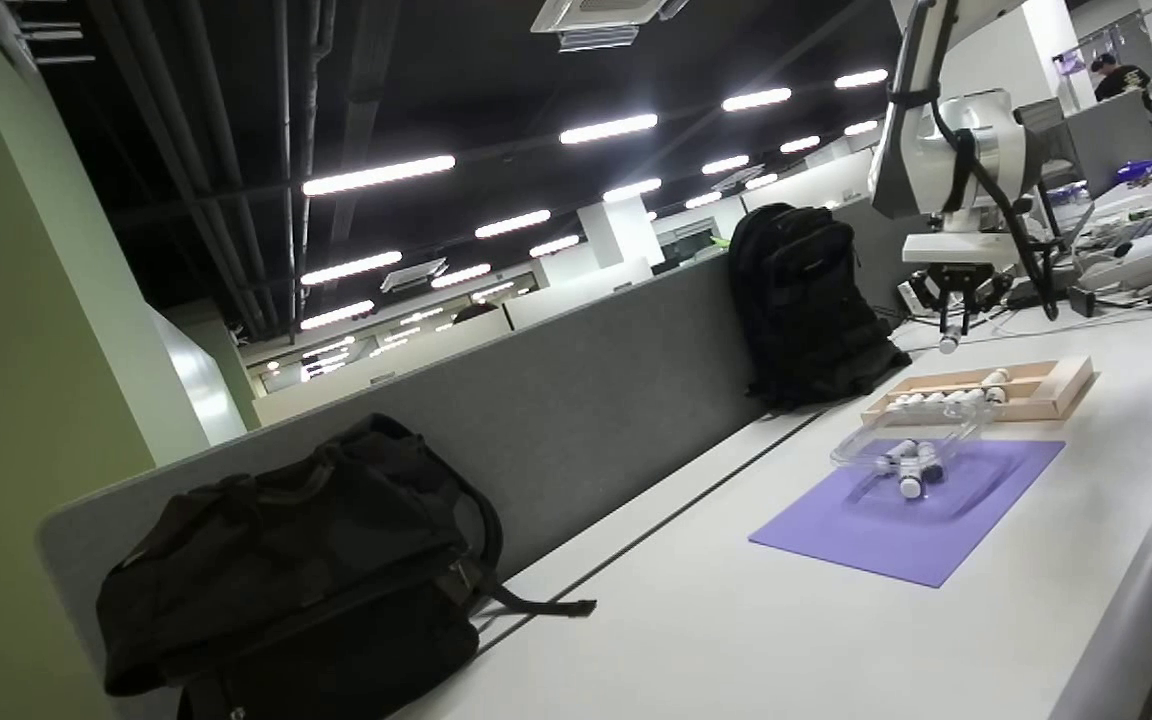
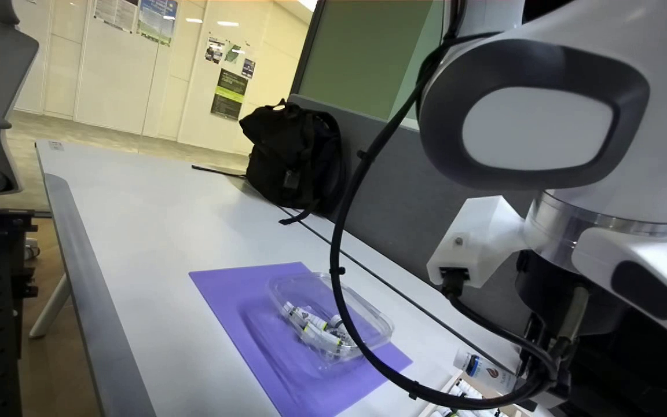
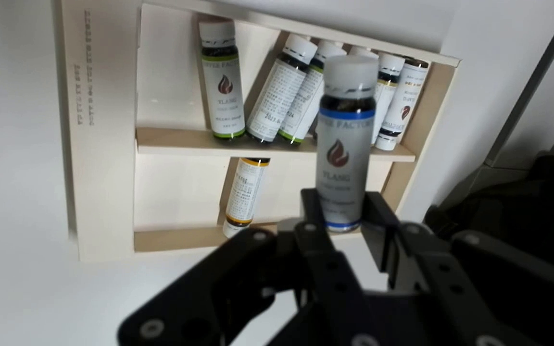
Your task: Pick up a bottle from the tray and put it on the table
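Note:
My gripper (image 3: 338, 204) is shut on a bottle (image 3: 343, 139) with a white cap, white label and blue bands. The fingers pinch its bottom end. The bottle is held above the tan tray (image 3: 104, 144), which has a divider and holds several similar bottles, one alone in its lower row. In an exterior view the gripper (image 1: 961, 285) hangs above and behind the tray (image 1: 1066, 385), with the held bottle's cap (image 1: 949, 343) pointing down. The held bottle (image 2: 487, 370) also shows in an exterior view, where the tray is mostly cut off. The table (image 1: 736, 630) is white.
A purple mat (image 1: 796, 525) lies beside the tray. On it stands a clear plastic container (image 2: 383, 315) with several bottles inside. Two black backpacks (image 1: 806, 300) (image 1: 296, 590) lean on the grey partition (image 1: 616, 400). The arm's cable (image 2: 339, 255) loops low near the container.

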### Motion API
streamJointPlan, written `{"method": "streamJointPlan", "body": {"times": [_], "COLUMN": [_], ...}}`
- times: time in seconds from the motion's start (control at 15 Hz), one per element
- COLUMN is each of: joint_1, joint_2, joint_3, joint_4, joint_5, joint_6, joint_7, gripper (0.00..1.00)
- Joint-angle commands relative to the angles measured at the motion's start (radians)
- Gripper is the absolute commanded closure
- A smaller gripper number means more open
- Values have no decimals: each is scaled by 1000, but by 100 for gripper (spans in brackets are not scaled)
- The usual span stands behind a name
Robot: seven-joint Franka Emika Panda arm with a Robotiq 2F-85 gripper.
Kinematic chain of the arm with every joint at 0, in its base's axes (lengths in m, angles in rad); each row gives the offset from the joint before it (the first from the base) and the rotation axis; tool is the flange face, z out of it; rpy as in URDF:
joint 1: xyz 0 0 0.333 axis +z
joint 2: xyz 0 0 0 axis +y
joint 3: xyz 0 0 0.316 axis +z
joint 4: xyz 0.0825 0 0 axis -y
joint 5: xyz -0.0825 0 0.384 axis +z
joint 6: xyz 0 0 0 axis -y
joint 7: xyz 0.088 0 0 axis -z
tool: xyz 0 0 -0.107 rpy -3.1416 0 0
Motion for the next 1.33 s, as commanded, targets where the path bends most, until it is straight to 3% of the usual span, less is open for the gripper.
{"method": "streamJointPlan", "body": {"times": [0.0,0.27,0.33,0.67,0.73,1.0,1.27], "joint_1": [5,5,5,84,155,322,503], "joint_2": [0,0,0,7,2,24,86], "joint_3": [-3,-8,-8,-36,-85,-181,-309], "joint_4": [0,1,1,76,101,202,354], "joint_5": [0,0,0,-27,47,103,173], "joint_6": [0,0,0,-119,-159,-228,-355], "joint_7": [0,0,0,57,10,48,239], "gripper": [73,73,93,93,93,93,93]}}
